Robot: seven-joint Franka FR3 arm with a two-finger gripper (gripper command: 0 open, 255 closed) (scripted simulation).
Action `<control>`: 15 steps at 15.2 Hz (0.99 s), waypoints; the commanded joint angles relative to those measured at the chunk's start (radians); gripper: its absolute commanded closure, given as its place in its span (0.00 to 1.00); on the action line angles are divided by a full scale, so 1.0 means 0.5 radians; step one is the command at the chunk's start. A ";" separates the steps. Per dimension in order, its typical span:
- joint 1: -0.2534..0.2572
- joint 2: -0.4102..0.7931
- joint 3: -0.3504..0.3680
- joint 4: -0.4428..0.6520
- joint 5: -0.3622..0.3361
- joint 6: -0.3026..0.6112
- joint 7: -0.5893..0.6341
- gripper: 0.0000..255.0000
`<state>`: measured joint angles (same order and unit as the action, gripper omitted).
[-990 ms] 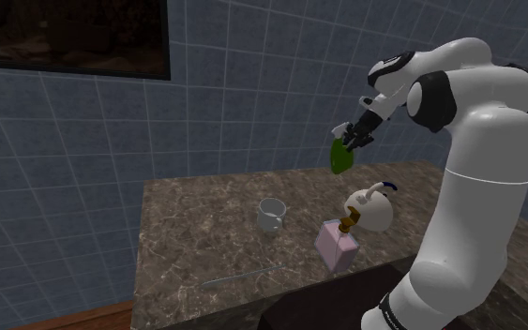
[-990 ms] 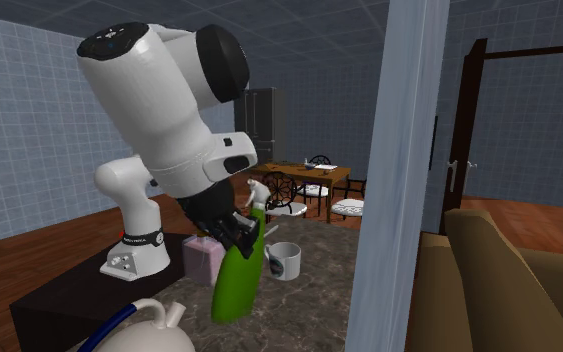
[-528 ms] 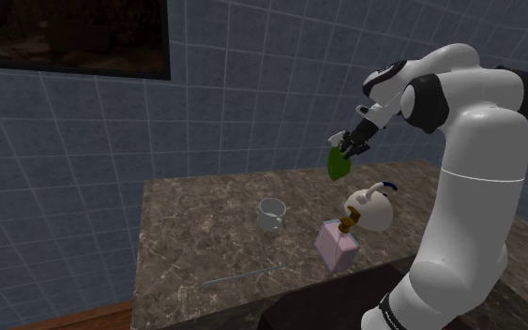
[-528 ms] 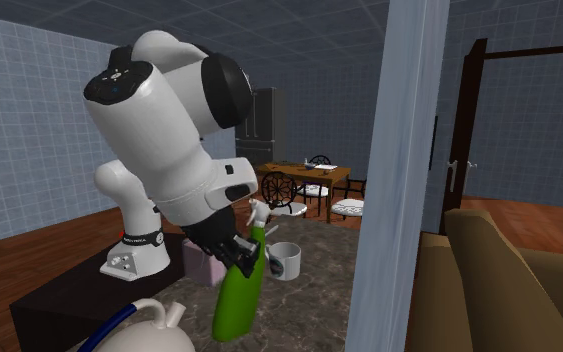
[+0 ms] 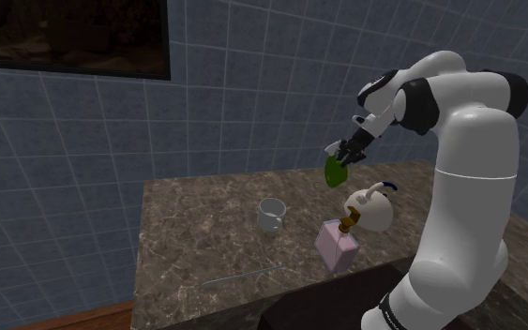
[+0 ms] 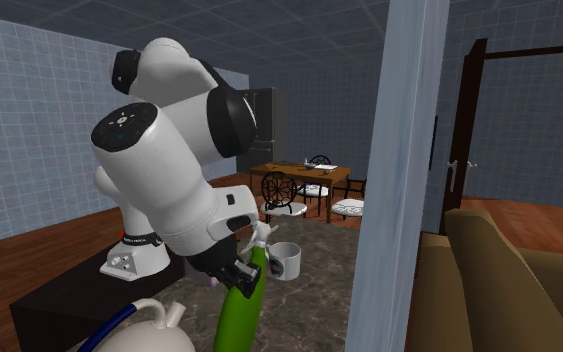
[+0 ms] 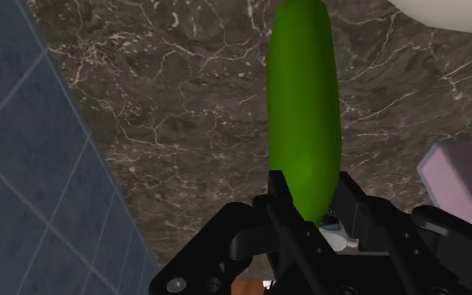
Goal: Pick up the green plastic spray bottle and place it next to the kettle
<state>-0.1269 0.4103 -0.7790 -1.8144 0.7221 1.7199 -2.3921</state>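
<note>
The dark marbled counter (image 5: 196,234) bears a kettle (image 5: 369,212), pink bottle (image 5: 337,247) and mug (image 5: 271,215).

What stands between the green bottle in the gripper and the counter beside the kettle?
Nothing visible does. The gripper holds the green bottle in the air above the counter, near the kettle. A pink bottle stands beside the kettle, but the counter under the green bottle is bare.

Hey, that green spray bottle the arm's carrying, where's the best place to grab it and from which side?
Take the green spray bottle at its narrow neck end, beside the white head, coming in from the side, as the tool clasps it now. The body is wider, rounded and smooth, so a grip would likely slip there.
</note>
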 commanded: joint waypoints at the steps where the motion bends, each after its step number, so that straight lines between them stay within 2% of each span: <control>1: -0.004 0.023 0.010 -0.025 0.021 0.034 -0.027 1.00; 11: -0.048 0.180 0.077 -0.088 0.145 0.172 -0.160 1.00; 15: -0.047 0.180 0.075 -0.087 0.145 0.172 -0.160 1.00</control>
<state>-0.1508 0.4947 -0.7436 -1.8528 0.7944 1.8027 -2.4710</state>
